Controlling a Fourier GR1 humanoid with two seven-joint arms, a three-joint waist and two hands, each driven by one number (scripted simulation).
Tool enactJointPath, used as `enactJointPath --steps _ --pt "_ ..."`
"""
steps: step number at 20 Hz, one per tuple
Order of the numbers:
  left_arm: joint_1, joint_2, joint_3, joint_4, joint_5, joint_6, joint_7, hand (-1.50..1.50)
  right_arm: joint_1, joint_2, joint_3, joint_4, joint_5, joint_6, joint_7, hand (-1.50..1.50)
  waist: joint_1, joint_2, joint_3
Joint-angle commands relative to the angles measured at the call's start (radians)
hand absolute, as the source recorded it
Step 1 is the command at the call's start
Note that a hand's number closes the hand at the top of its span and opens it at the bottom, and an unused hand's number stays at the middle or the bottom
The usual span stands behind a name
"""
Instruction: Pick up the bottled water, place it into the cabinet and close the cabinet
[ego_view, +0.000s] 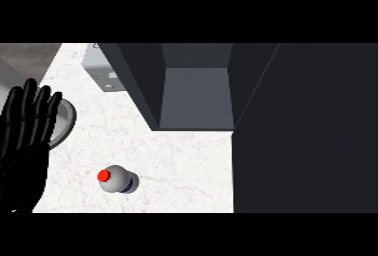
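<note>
1. My left hand (28, 131) is at the left edge, fingers straight up and open, holding nothing.
2. The bottle (118, 179) stands on the white counter (177, 160), near the front, with its red cap up.
3. The cabinet (196, 95) is open, with a dark door (306, 130) at the right.
4. A round grey plate (65, 120) peeks out behind my hand.

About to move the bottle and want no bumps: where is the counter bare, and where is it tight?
Bare marble lies between the bottled water and the open cabinet front, and from the bottle to the dark cabinet door on the right. It is tight at left: the open left hand covers the counter edge over a round metal rim. The right hand is out of view.
</note>
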Motion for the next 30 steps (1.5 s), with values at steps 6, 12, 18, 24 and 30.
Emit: enactJointPath --steps 6,12,18,24,30 --pt "0.185 -0.098 -0.431 -0.216 -0.349 0.216 0.082 -1.50 0.172 -0.031 -0.027 -0.073 -0.071 0.071 0.025 -1.50 -0.008 -0.002 0.004" --pt "0.341 -0.100 -0.577 -0.250 -0.187 0.283 0.217 -1.50 0.332 -0.032 0.096 -0.300 -0.279 0.165 0.234 -1.50 -0.013 -0.005 0.003" --pt "0.425 -0.099 -0.895 -0.412 -0.456 0.413 0.357 -1.50 0.365 -0.064 0.001 -0.348 -0.373 0.192 0.253 -1.50 0.000 -0.003 0.004" --pt "0.407 -0.091 -0.977 -0.385 -0.548 0.499 0.373 -1.50 0.417 -0.055 -0.026 -0.461 -0.429 0.174 0.319 -1.50 -0.005 -0.009 0.004" --pt "0.402 -0.059 -1.035 -0.385 -0.574 0.545 0.388 -1.50 0.376 -0.069 -0.080 -0.417 -0.471 0.187 0.322 -1.50 0.004 -0.008 0.004"
